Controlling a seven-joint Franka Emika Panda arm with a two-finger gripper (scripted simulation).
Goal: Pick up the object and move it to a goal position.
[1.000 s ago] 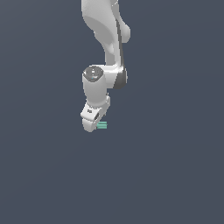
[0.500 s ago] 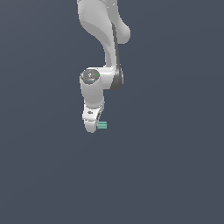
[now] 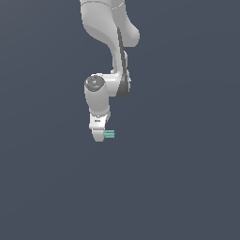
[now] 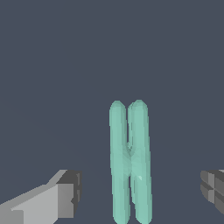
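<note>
One teal-green object (image 4: 130,162) lies flat on the plain grey worktop (image 3: 187,187), and it is the only loose thing in either view; one arm (image 3: 110,56) and one gripper (image 3: 99,135) make up the rest. No edge or corner of the worktop shows in either picture, so the piece can only be placed against the robot: in the exterior view it pokes out from just beside the gripper's tip, toward the exterior view's right.

The wrist view gives the better reading. The object is two parallel rounded bars joined along the middle, and it sits between the two fingers, one pale finger (image 4: 48,201) on one side and a darker one (image 4: 214,190) at the opposite edge of the picture. Both stand well clear of the bars with grey worktop showing in the gaps, so the gripper is spread wide and holds nothing.

My judgement is that the step in hand is the approach for the pick, with the grasp itself not yet made. The object is not centred in the gap; it lies nearer the pale finger. The next move calls for lowering until the fingers straddle the bars, then closing across their narrow width, then lifting. No goal marker is visible in these pictures, so where the piece must go cannot be told.
</note>
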